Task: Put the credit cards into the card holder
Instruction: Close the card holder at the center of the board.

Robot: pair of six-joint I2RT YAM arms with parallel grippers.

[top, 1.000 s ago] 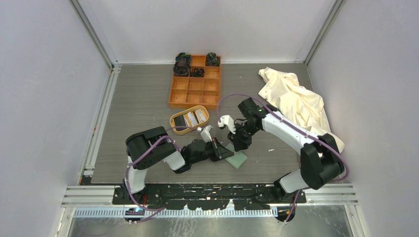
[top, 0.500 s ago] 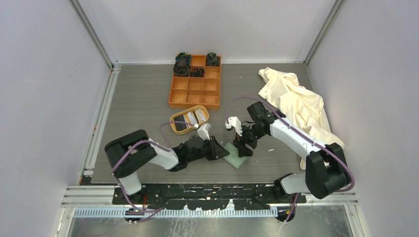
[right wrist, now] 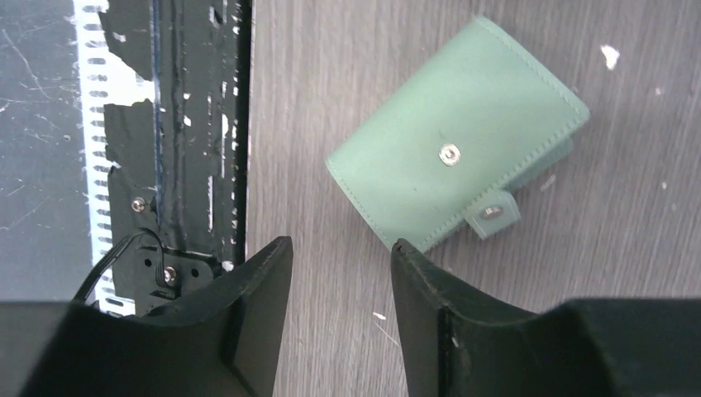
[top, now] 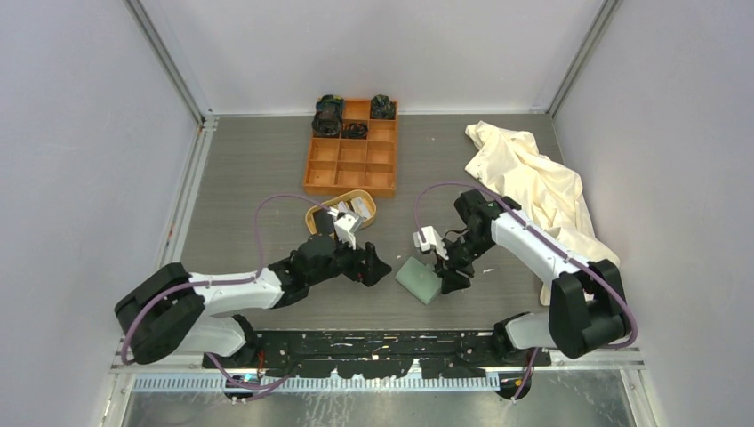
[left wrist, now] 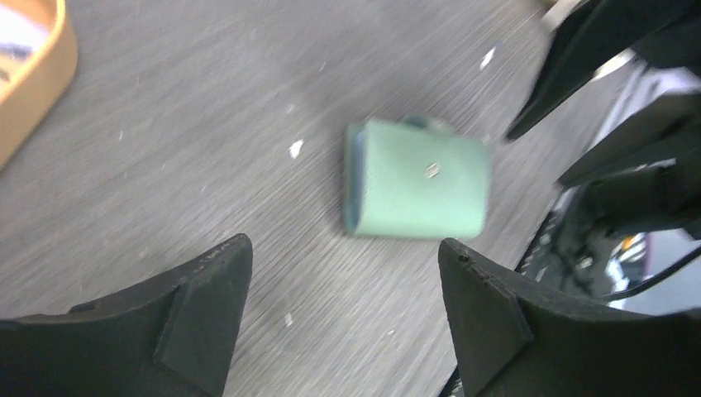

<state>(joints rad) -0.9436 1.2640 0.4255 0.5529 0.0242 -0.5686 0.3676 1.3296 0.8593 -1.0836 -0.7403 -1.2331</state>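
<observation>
The sage-green card holder (top: 418,280) lies folded shut on the table, its strap tab (right wrist: 492,213) unsnapped. My left gripper (top: 373,267) stands just left of it, jaws wide open and empty; in the left wrist view the card holder (left wrist: 417,190) lies ahead of the left gripper (left wrist: 343,244). My right gripper (top: 449,276) sits at the holder's right edge, open with nothing between its fingers. In the right wrist view the card holder (right wrist: 455,132) lies beyond the right gripper (right wrist: 340,244), apart from it. The credit cards (top: 359,206) rest in the oval tan tray (top: 313,213), partly hidden by my left wrist.
An orange twelve-compartment box (top: 351,151) with dark items in its far cells stands behind the tray. A cream cloth (top: 533,182) is heaped at the right. The table's near edge and black mounting rail (right wrist: 190,124) lie close to the holder.
My left gripper has opened wide and drawn back to the left, away from the card holder. My right gripper has moved a little to the right, to the holder's right edge.
</observation>
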